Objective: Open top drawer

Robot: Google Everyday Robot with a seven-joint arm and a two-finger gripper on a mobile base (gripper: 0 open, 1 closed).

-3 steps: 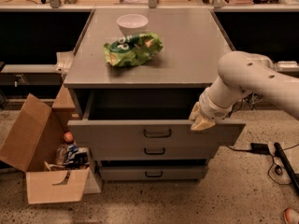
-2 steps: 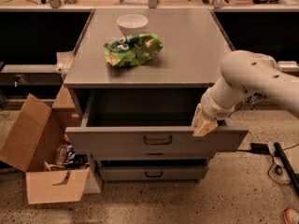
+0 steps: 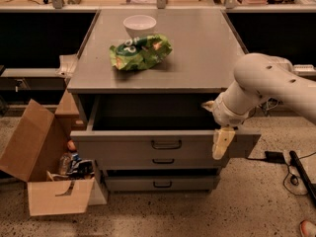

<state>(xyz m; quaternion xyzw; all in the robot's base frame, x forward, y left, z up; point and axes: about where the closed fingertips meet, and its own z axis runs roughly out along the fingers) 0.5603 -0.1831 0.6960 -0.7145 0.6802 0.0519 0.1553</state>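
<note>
The top drawer is the widest grey drawer and stands pulled well out from the grey cabinet, its dark inside showing. Its small black bar handle sits at the centre of the flat front. My gripper, on the white arm coming in from the right, is at the right end of the drawer's front, reaching over its top edge. Two narrower grey drawers below it are shut.
A white bowl and a green crumpled bag lie on the cabinet top. An open cardboard box with items stands on the floor at the left. Cables lie on the floor at the right.
The top drawer has slid further out towards the camera. My gripper has opened at its front's right end.
</note>
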